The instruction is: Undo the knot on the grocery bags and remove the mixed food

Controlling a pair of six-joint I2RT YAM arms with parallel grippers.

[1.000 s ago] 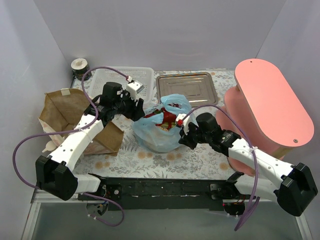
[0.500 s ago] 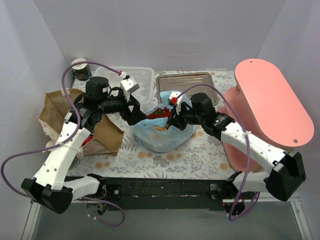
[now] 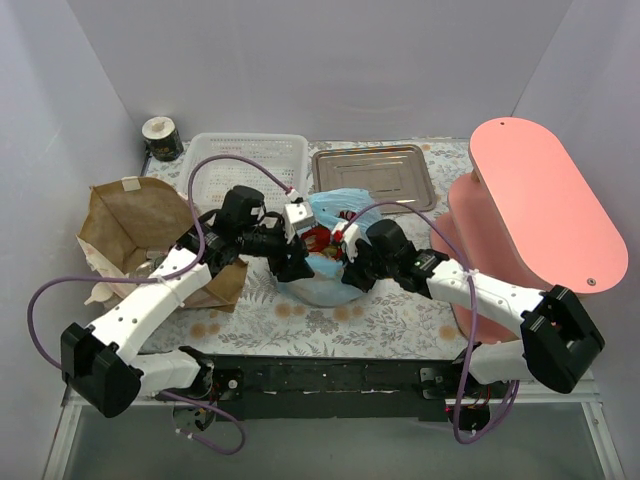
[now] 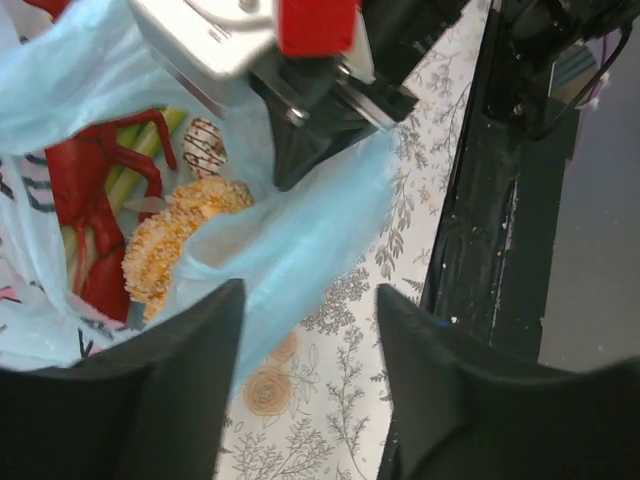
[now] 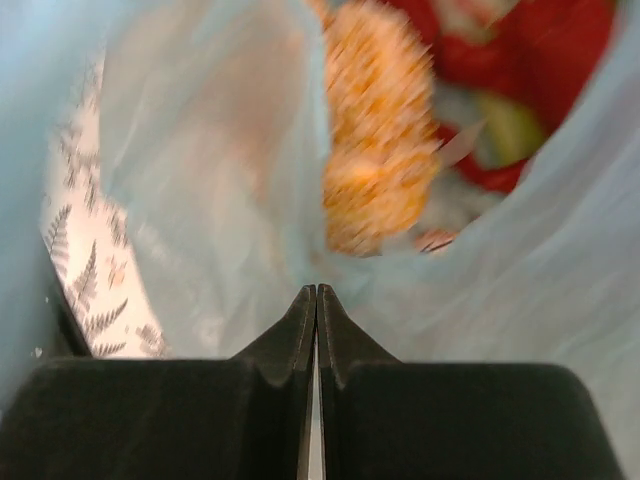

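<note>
- Blue plastic bag (image 3: pixel 318 290) sits on the flowered table (image 3: pixel 380 315) between the two arms. Its mouth is already open, so no knot remains on it.
- Its film looks thin, limp and slippery. It should crumple and slide rather than hold a shape, and a hard tug would probably tear it, so the rim is the place to grip.
- Inside lie a red lobster (image 4: pixel 88 200), an orange crumbed piece (image 4: pixel 165 245) and green leek stalks (image 4: pixel 150 150). All look light. The lobster's rigid body gives the firmest purchase, and the crumbed piece may compress.
- Right gripper (image 4: pixel 287 172) has its fingers pressed together on the near rim of the bag, holding that wall up and back.
- Left gripper (image 4: pixel 308 310) hovers at the near side of the bag, beside the open mouth, with its fingers apart and nothing between them. It looks placed to close on the near rim of the bag.
- Brown paper bag (image 3: pixel 130 225) stands well apart to the left. It looks stiffer and should keep its shape when handled.
</note>
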